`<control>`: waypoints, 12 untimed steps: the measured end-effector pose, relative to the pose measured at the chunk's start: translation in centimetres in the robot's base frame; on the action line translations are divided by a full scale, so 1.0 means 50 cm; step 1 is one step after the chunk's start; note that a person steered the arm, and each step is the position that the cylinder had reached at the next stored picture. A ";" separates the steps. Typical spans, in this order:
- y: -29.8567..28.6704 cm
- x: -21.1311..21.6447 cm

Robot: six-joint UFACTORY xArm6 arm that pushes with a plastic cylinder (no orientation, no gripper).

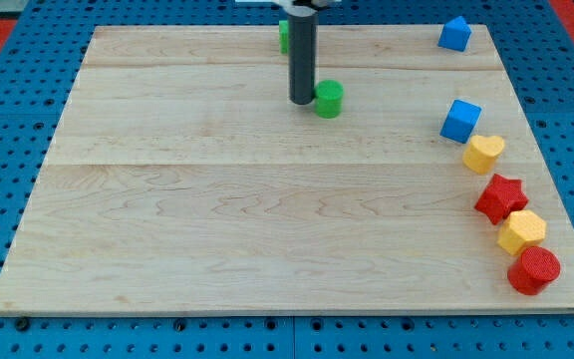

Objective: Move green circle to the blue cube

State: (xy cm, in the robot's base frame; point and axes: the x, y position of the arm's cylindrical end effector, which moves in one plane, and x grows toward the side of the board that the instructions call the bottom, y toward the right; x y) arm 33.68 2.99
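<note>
A pale wooden worktop (217, 219) lies on a blue pegboard (8, 199). There are no jaws, only a dark rod; my tip (301, 102) rests just left of the green circle (329, 99), touching or nearly so. Another green block (283, 36) hides partly behind the rod. The blue cube (459, 121) sits well to the right, with a yellow heart (483, 154) just below it.
</note>
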 end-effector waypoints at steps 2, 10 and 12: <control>0.044 0.053; 0.233 -0.060; 0.085 -0.023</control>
State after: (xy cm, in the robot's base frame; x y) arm 32.54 7.25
